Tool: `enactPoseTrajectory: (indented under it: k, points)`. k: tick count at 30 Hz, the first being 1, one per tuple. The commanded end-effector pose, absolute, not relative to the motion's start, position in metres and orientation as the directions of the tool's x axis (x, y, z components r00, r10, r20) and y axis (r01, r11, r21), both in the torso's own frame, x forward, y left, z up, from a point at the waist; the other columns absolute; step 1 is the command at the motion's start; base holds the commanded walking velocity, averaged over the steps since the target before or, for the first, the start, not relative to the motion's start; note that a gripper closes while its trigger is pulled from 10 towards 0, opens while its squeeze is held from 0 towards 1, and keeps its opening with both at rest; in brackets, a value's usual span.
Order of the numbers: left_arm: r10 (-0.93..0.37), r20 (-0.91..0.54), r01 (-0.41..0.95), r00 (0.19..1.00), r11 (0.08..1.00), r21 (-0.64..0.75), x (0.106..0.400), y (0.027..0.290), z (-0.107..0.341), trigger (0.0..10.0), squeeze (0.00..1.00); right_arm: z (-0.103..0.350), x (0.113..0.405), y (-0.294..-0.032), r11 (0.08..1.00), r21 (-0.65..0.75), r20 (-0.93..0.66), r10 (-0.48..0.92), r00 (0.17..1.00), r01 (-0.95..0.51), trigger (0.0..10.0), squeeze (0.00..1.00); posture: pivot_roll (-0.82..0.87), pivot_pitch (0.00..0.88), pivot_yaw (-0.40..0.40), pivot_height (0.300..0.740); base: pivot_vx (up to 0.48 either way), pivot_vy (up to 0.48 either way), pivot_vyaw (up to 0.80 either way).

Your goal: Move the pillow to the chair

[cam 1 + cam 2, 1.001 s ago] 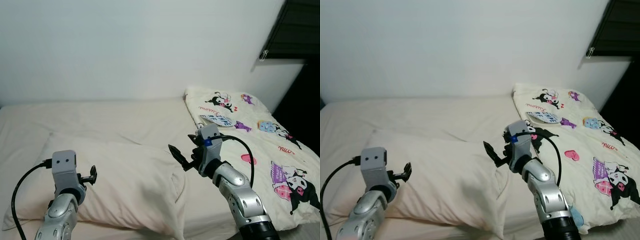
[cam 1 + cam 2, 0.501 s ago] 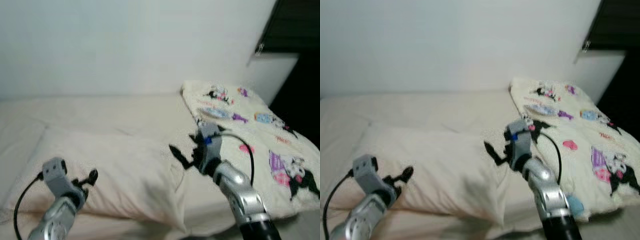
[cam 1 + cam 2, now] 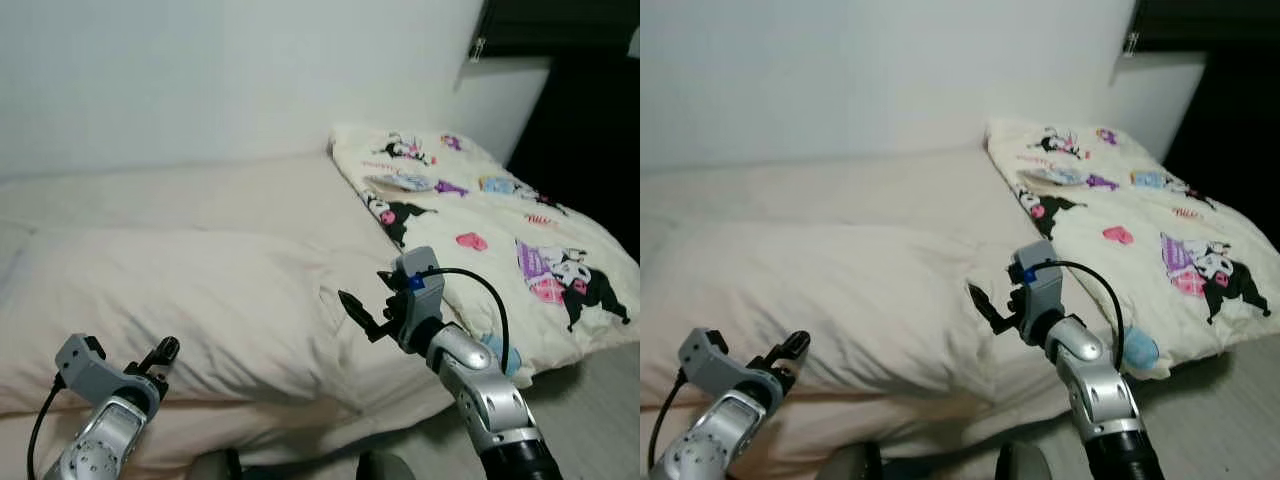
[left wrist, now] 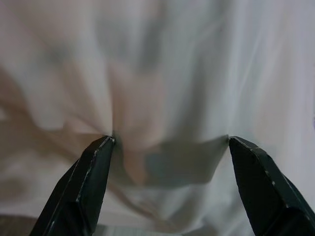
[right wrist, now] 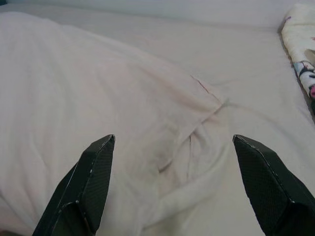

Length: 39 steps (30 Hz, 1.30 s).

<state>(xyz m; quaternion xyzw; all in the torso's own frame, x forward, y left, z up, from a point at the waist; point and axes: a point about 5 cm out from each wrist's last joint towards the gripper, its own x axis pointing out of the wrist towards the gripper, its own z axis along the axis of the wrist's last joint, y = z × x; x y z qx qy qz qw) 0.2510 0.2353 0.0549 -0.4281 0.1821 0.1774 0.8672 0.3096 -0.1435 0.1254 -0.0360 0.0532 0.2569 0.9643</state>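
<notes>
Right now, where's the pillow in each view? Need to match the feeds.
Left eye view: pillow fills the lower left, on the bed, its right end before the right hand.
Right eye view: pillow lower left and middle, left hand at its near edge.
Left wrist view: pillow fabric, bunched between the open fingers.
Right wrist view: pillow spreads from the fingers toward the far side.
Shared landmark: the pillow's folded corner beside the cartoon blanket.

the room is dim and evenly lit, with soft, flat light on the white wall (image 3: 200, 70) and the cream pillow (image 3: 170, 290). both eye views are slightly soft, grainy. the upper right corner falls to near black. in the left wrist view the fabric is blurred and out of focus, shadowed between the black fingers (image 4: 83, 187).
</notes>
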Motion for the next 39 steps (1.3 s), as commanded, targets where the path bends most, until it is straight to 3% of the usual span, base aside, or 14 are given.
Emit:
enactPoseTrajectory:
  k: [1,8,16,20,29,39]
  points:
    - [0.149,-0.498,-0.491,0.854,0.546,-0.679,0.252,0.233,0.053,10.0,0.00,0.126,0.309,-0.149,0.876,-0.033,-0.121,0.475,0.872,-0.481,10.0,0.00,-0.06,0.000,-0.079,0.526,0.000,0.000,0.00]
    - [0.212,-0.565,-0.586,0.797,0.498,-0.639,0.246,0.241,0.047,10.0,0.00,0.127,0.308,-0.149,0.878,-0.032,-0.121,0.472,0.873,-0.478,10.0,0.00,-0.06,0.000,-0.076,0.501,0.000,0.000,0.00]
    - [0.212,-0.479,-0.523,0.852,0.395,-0.755,0.254,0.243,0.050,10.0,0.00,0.134,0.308,-0.148,0.875,-0.023,-0.077,0.480,0.874,-0.483,10.0,0.00,-0.06,0.000,-0.079,0.486,0.000,0.000,0.00]
    - [0.286,-0.464,-0.541,0.838,0.337,-0.770,0.262,0.255,0.047,10.0,0.00,0.141,0.308,-0.148,0.874,-0.030,-0.058,0.483,0.874,-0.485,10.0,0.00,-0.08,0.000,-0.081,0.486,0.000,0.000,0.00]
    - [0.343,-0.447,-0.549,0.826,0.314,-0.775,0.273,0.261,0.044,10.0,0.00,0.153,0.308,-0.151,0.880,-0.036,-0.036,0.473,0.880,-0.474,10.0,0.00,-0.10,0.000,-0.076,0.486,0.000,0.000,0.00]
    - [0.372,-0.439,-0.563,0.818,0.359,-0.744,0.287,0.255,0.045,10.0,0.00,0.159,0.303,-0.151,0.882,-0.028,-0.034,0.469,0.883,-0.470,10.0,0.00,-0.11,0.000,-0.074,0.486,0.000,0.000,0.00]
